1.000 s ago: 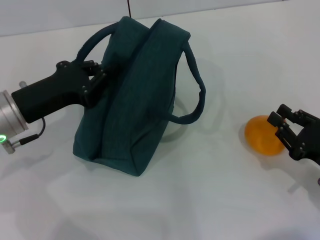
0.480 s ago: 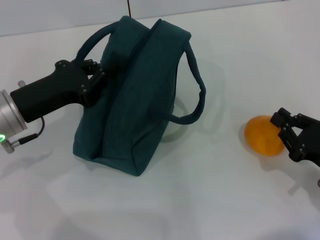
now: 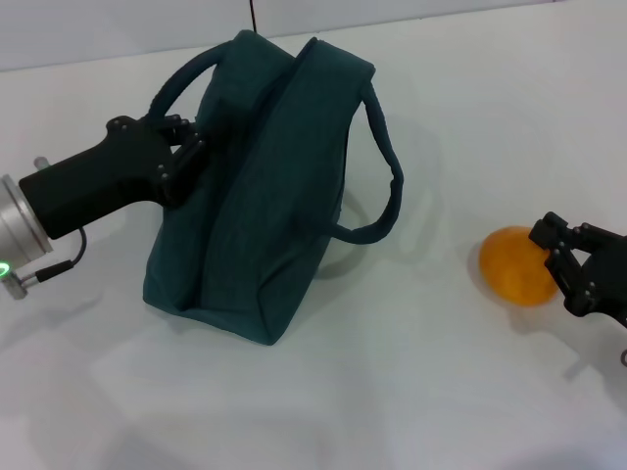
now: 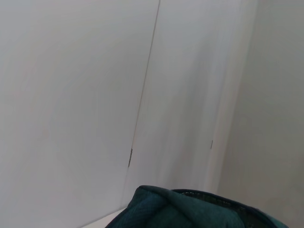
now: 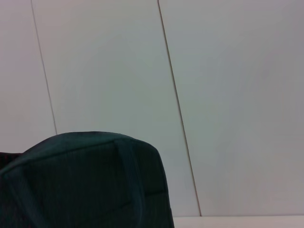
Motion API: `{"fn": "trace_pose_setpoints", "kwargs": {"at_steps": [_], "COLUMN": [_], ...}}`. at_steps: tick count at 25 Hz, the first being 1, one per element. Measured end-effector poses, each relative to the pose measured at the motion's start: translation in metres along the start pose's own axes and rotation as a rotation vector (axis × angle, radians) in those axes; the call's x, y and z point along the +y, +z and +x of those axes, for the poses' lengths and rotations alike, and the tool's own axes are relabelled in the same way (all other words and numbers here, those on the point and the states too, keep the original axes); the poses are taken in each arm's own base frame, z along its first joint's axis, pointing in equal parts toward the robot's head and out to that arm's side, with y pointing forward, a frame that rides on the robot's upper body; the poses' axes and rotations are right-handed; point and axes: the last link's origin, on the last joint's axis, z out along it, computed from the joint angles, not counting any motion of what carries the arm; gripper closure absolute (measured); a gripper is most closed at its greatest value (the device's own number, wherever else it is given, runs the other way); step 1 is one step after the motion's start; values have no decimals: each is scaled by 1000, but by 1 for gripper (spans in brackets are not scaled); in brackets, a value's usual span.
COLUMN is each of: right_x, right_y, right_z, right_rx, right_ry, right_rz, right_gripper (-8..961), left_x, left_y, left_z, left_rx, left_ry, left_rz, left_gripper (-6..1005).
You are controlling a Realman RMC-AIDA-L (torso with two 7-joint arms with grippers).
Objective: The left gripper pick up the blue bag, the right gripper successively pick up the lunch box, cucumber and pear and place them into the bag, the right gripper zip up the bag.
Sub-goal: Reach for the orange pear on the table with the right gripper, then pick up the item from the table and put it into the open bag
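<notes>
The blue bag, dark teal with two looped handles, stands at the middle of the white table. At the bag's left edge, by the base of the near handle, my left gripper is shut on the fabric. The orange-yellow pear lies on the table at the right. My right gripper is against the pear's right side, its fingers nearly shut at that edge. Neither the lunch box nor the cucumber is in view. The bag's top shows in the left wrist view, and the bag also fills the low part of the right wrist view.
The bag's right handle loops out over the white table toward the pear. A pale panelled wall rises behind the table. A thin dark seam runs down the wall behind the bag.
My right gripper has shifted slightly down along the pear's right side and its fingers look closer together. The pear, the bag and the left gripper have not moved.
</notes>
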Motion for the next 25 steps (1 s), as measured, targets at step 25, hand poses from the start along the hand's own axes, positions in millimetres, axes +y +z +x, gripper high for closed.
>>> {"fn": "trace_pose_setpoints", "kwargs": {"at_steps": [25], "right_x": [-3], "right_y": [9], "right_z": [-17], "right_rx": [-75], "right_ry": [-89], "right_rz": [-51], "right_gripper": [918], "left_x": [3], "left_y": [-3], "left_z": [-9], "left_rx": [41], "left_ry": [-12], "left_rz": [25], "left_gripper": [941]}}
